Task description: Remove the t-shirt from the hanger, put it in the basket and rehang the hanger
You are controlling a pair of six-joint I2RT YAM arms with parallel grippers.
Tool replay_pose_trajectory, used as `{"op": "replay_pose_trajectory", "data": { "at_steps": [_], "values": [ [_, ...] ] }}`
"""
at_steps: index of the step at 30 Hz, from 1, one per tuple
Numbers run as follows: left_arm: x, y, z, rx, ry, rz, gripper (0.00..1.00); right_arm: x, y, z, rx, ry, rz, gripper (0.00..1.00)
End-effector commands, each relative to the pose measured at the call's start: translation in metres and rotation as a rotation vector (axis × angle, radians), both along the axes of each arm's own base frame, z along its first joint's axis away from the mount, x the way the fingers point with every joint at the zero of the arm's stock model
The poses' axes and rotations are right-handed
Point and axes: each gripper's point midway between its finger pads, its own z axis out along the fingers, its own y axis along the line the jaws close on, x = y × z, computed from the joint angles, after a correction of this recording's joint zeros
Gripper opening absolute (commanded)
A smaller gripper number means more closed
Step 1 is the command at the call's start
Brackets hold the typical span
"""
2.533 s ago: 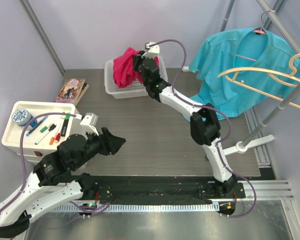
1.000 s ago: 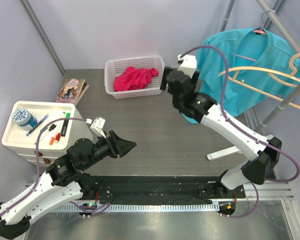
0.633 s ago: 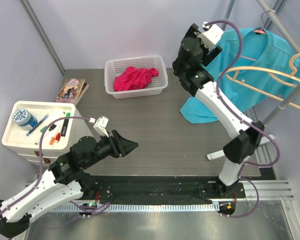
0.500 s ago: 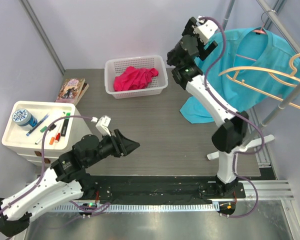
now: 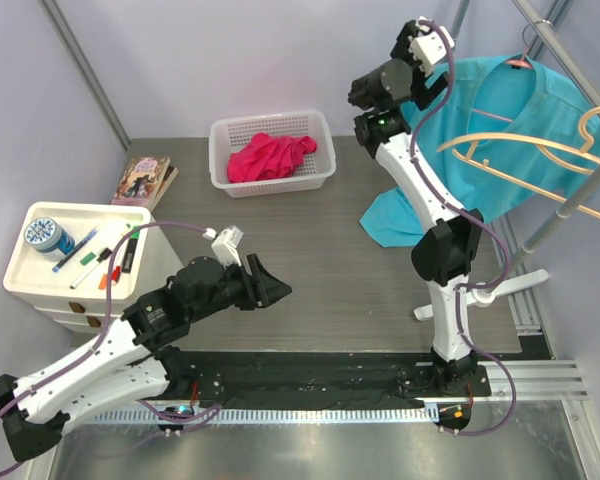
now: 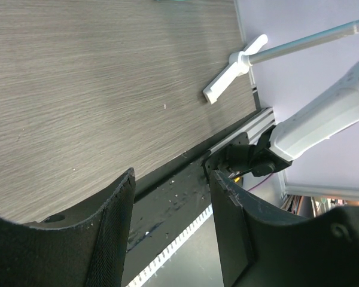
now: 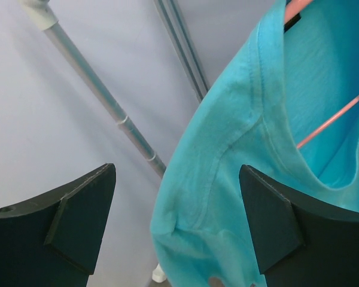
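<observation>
A teal t-shirt (image 5: pixel 480 140) hangs on a pink hanger (image 5: pixel 520 62) from the rack at the top right. My right gripper (image 5: pixel 372 88) is raised beside the shirt's left shoulder, open and apart from the cloth. In the right wrist view the t-shirt (image 7: pixel 227 149) fills the space ahead of the open right gripper (image 7: pixel 178 170), with the pink hanger (image 7: pixel 329 122) showing inside the collar. My left gripper (image 5: pixel 270 282) hovers high over the table's middle, well away from the shirt. In the left wrist view the left gripper (image 6: pixel 172 174) is open with nothing in it.
An empty tan hanger (image 5: pixel 540 152) hangs in front of the shirt. The rack's pole and white foot (image 5: pixel 480 295) stand at the right. A white basket (image 5: pixel 220 130) holds a pink garment (image 5: pixel 270 155). Books (image 5: pixel 145 180) and a white tray (image 5: pixel 40 270) of pens sit left.
My right arm left the pink garment in the basket, then swung right and up to the teal shirt's shoulder. My left arm crept to the right over the table.
</observation>
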Motion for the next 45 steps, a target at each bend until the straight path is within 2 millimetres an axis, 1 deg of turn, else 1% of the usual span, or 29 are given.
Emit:
{"op": "replay_pose_trajectory", "data": {
  "at_steps": [1,2,7,10,11,12,14,16,17,18,19,20,21,22,25,26,27,28,30,31,33,34,36,37,40,42,43,44,45],
  "values": [
    [0.005,-0.012,0.027,-0.066,-0.052,-0.021,0.54,-0.019,-0.032,0.040,0.049,-0.111,-0.023,0.89],
    [0.001,-0.015,0.025,-0.066,-0.042,-0.048,0.54,-0.018,-0.037,0.040,0.047,-0.109,-0.033,0.89],
    [0.004,-0.019,0.025,-0.063,-0.045,-0.054,0.54,-0.023,-0.066,0.046,0.043,-0.105,-0.091,0.89],
    [0.004,-0.021,0.023,-0.059,-0.040,-0.062,0.54,-0.024,-0.077,0.056,0.047,-0.152,-0.074,0.89],
    [0.003,-0.022,0.024,-0.060,-0.040,-0.065,0.53,-0.023,-0.084,0.057,0.029,-0.119,-0.066,0.88],
    [0.003,-0.022,0.022,-0.057,-0.037,-0.066,0.53,-0.017,-0.085,0.062,0.033,-0.160,-0.027,0.85],
    [0.004,-0.023,0.022,-0.059,-0.037,-0.066,0.53,-0.014,-0.092,0.060,0.025,-0.134,-0.017,0.84],
    [0.004,-0.024,0.021,-0.063,-0.036,-0.065,0.54,-0.011,-0.091,0.061,0.023,-0.141,0.018,0.82],
    [0.004,-0.024,0.020,-0.064,-0.034,-0.067,0.53,-0.008,-0.090,0.056,0.015,-0.114,0.033,0.76],
    [0.004,-0.025,0.020,-0.067,-0.036,-0.067,0.54,-0.013,-0.091,0.063,0.020,-0.136,0.046,0.73],
    [0.004,-0.025,0.019,-0.068,-0.033,-0.068,0.53,-0.011,-0.090,0.060,0.023,-0.131,0.067,0.70],
    [0.004,-0.026,0.019,-0.071,-0.030,-0.069,0.53,-0.009,-0.092,0.051,0.023,-0.109,0.070,0.65],
    [0.004,-0.026,0.018,-0.072,-0.030,-0.067,0.53,-0.015,-0.096,0.055,0.031,-0.122,0.069,0.63],
    [0.003,-0.026,0.018,-0.074,-0.027,-0.071,0.53,-0.009,-0.094,0.048,0.041,-0.121,0.101,0.62],
    [0.003,-0.026,0.018,-0.079,-0.026,-0.073,0.53,-0.005,-0.101,0.044,0.053,-0.115,0.122,0.56],
    [0.002,-0.025,0.018,-0.081,-0.025,-0.074,0.53,-0.003,-0.103,0.043,0.063,-0.122,0.127,0.50],
    [0.001,-0.025,0.019,-0.084,-0.027,-0.072,0.52,-0.003,-0.103,0.044,0.066,-0.125,0.138,0.48],
    [0.001,-0.024,0.019,-0.087,-0.028,-0.070,0.53,-0.004,-0.103,0.044,0.066,-0.120,0.144,0.42],
    [0.001,-0.022,0.018,-0.091,-0.027,-0.064,0.53,-0.008,-0.102,0.048,0.076,-0.139,0.155,0.36],
    [0.001,-0.021,0.020,-0.096,-0.031,-0.061,0.53,-0.013,-0.103,0.054,0.080,-0.152,0.162,0.30],
    [0.000,-0.020,0.020,-0.098,-0.033,-0.061,0.52,-0.020,-0.104,0.062,0.084,-0.172,0.163,0.24],
    [0.000,-0.019,0.023,-0.105,-0.036,-0.059,0.52,-0.027,-0.105,0.069,0.086,-0.183,0.165,0.17],
    [0.000,-0.018,0.023,-0.105,-0.038,-0.052,0.52,-0.033,-0.105,0.075,0.093,-0.202,0.174,0.13],
    [0.000,-0.017,0.023,-0.107,-0.039,-0.051,0.52,-0.040,-0.106,0.080,0.097,-0.213,0.181,0.06],
    [0.000,-0.016,0.027,-0.114,-0.047,-0.049,0.52,-0.046,-0.102,0.084,0.117,-0.230,0.215,0.03],
    [0.000,-0.016,0.027,-0.116,-0.048,-0.049,0.52,-0.052,-0.100,0.093,0.148,-0.276,0.249,0.03],
    [-0.001,-0.016,0.028,-0.117,-0.049,-0.050,0.52,-0.053,-0.097,0.091,0.161,-0.273,0.266,0.03],
    [-0.001,-0.016,0.028,-0.119,-0.049,-0.052,0.52,-0.058,-0.096,0.096,0.172,-0.291,0.282,0.03],
    [-0.001,-0.016,0.028,-0.118,-0.049,-0.050,0.52,-0.056,-0.091,0.094,0.183,-0.280,0.319,0.03]
  ]
}}
